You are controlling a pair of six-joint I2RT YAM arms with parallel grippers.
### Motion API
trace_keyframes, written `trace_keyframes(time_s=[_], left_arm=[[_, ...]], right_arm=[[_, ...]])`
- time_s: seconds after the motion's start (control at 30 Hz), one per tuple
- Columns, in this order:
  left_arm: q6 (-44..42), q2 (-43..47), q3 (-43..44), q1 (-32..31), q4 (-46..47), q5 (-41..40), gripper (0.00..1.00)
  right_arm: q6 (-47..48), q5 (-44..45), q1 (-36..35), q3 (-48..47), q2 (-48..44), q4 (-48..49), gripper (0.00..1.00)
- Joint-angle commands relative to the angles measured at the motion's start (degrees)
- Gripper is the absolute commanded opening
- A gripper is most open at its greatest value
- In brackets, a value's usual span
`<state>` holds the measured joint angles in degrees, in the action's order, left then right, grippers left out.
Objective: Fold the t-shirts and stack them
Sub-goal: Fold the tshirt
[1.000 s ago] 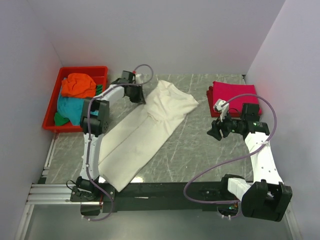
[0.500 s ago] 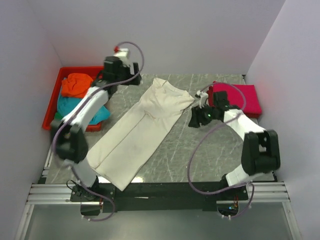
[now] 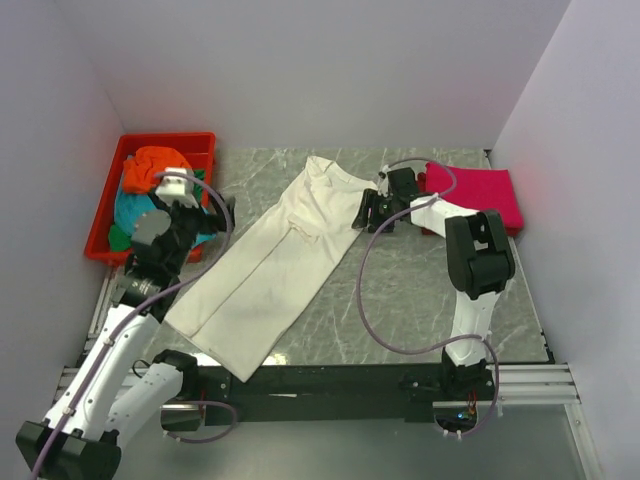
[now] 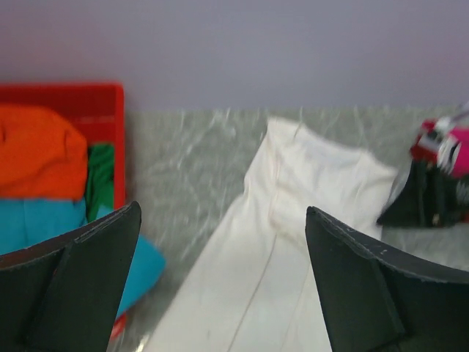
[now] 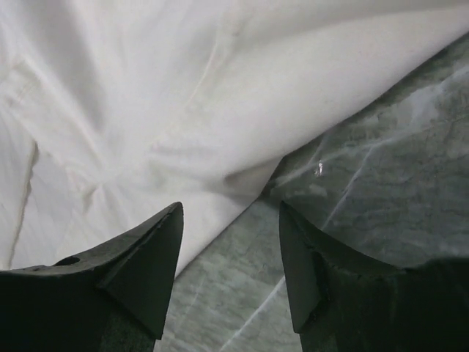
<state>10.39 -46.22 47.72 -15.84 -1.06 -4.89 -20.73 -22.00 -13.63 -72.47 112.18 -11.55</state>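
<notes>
The cream-white t-shirt [image 3: 270, 270], folded into a long strip, lies slantwise across the marbled surface [image 3: 420, 290]. A folded magenta t-shirt [image 3: 480, 192] lies far right. The red tray [image 3: 168, 138], far left, holds an orange t-shirt [image 3: 160, 165] and a teal t-shirt [image 3: 130, 210]. The right gripper [image 5: 231, 207], jaws spread, sits over the cream strip's right edge. The left gripper [image 4: 221, 211], spread wide, hangs by the tray, apart from the strip.

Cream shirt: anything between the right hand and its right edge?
Nothing visible. The right hand hangs open right at the edge of the cream shirt, with only bare table beside it. The folded magenta shirt lies on the other side of the hand, out of the way.
</notes>
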Motion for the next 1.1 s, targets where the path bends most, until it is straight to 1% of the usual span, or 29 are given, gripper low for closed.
trace_keyframes(time_s=[0.0,0.03,0.07,0.1,0.13,0.17,0.23,0.27,0.33,0.37,0.43,0.47,0.57,0.6,0.63,0.67,0.7,0.73,0.77,0.8,0.83,0.87,0.9,0.93,0.97,1.0,1.03,1.07], left_arm=[[-2.3,3.8,-3.1,-0.1,-3.7,-0.4,1.0],[-2.6,5.4,-4.4,-0.1,-3.8,-0.6,0.99],[-2.6,6.1,-5.0,-0.1,-3.9,-0.7,0.99],[-2.7,6.7,-5.4,-0.1,-3.9,-0.5,1.0],[-2.8,7.7,-6.3,-0.1,-3.9,-0.4,0.99],[-2.8,8.1,-6.8,-0.1,-3.5,-0.3,0.99],[-2.9,8.6,-7.4,-0.1,-3.4,0.1,0.99],[-2.9,8.8,-7.5,-0.1,-3.6,0.3,0.99],[-2.9,8.8,-7.6,-0.1,-3.9,0.1,0.99],[-3.0,8.9,-7.7,-0.1,-3.8,0.2,0.99],[-3.1,8.7,-8.0,-0.1,-3.5,1.3,0.99],[-3.2,8.6,-8.0,-0.1,-3.4,1.8,0.99],[-3.6,8.2,-8.0,-0.1,-3.1,4.4,0.99],[-3.9,8.1,-8.0,-0.1,-3.2,4.4,0.99],[-4.0,7.7,-8.0,-0.1,-3.2,6.4,0.99],[-4.1,7.5,-8.0,-0.1,-3.2,7.4,0.99],[-4.4,7.0,-8.0,-0.1,-3.2,8.4,0.99],[-4.4,6.7,-7.9,-0.1,-3.4,9.7,0.99],[-4.4,6.4,-7.9,-0.1,-3.6,10.4,0.99],[-4.6,5.8,-7.7,-0.1,-3.7,11.0,0.99],[-4.6,5.4,-7.6,-0.1,-3.8,11.1,0.99],[-4.5,5.1,-7.6,-0.1,-4.2,10.9,0.98],[-4.4,4.5,-7.4,-0.1,-4.3,10.6,0.98],[-4.5,4.1,-7.4,-0.1,-4.3,10.6,0.98],[-4.5,3.8,-7.3,-0.1,-4.6,10.5,0.97],[-4.3,3.4,-7.1,-0.1,-4.7,10.3,0.97],[-4.2,2.5,-7.1,-0.1,-4.9,10.1,0.97],[-4.1,2.0,-7.0,-0.1,-5.1,9.7,0.97]], right_arm=[[-5.2,2.5,-0.3,-3.5,2.4,0.8,0.61],[-5.5,2.6,-0.3,-3.7,3.0,0.7,0.58],[-5.6,2.1,-0.3,-4.1,4.3,0.1,0.48],[-6.3,1.8,-0.3,-5.8,5.2,-0.6,0.43],[-6.5,1.4,-0.4,-7.1,6.3,-2.9,0.41],[-6.7,0.9,-0.3,-7.9,7.9,-3.6,0.33],[-6.6,2.0,-0.2,-9.3,8.7,-4.4,0.24],[-6.3,2.9,0.0,-9.4,8.7,-4.6,0.17],[-4.8,4.0,0.8,-10.8,8.9,-5.8,0.11],[-4.1,4.2,1.4,-11.9,9.2,-6.8,0.05],[-2.0,5.6,3.6,-16.6,10.7,-10.1,0.01],[-0.4,6.3,4.4,-20.5,11.2,-11.4,0.0],[2.6,8.5,7.3,-26.9,14.6,-16.6,0.0],[4.8,9.2,8.0,-31.6,15.7,-18.4,0.01],[6.1,9.3,8.5,-34.0,17.7,-21.2,0.02],[9.2,9.6,9.2,-39.2,18.9,-23.1,0.11],[11.0,9.7,9.6,-42.5,20.3,-25.3,0.17],[13.2,9.7,9.7,-45.7,22.7,-30.1,0.25],[16.7,10.0,9.8,-49.4,23.3,-32.1,0.37],[18.9,9.5,9.8,-50.0,23.3,-33.0,0.39],[21.2,8.3,9.8,-49.5,21.4,-34.4,0.4],[26.1,6.4,9.8,-46.1,19.7,-34.2,0.46],[28.5,2.5,9.8,-43.4,17.5,-33.5,0.52],[31.8,-0.6,9.6,-40.7,12.5,-33.0,0.57],[38.3,-2.4,9.2,-35.6,9.9,-33.2,0.62],[41.7,-4.0,8.1,-32.9,7.3,-33.4,0.63],[45.4,-8.4,7.5,-30.0,1.9,-34.1,0.63],[52.8,-10.5,6.3,-24.0,-1.1,-34.6,0.64]])
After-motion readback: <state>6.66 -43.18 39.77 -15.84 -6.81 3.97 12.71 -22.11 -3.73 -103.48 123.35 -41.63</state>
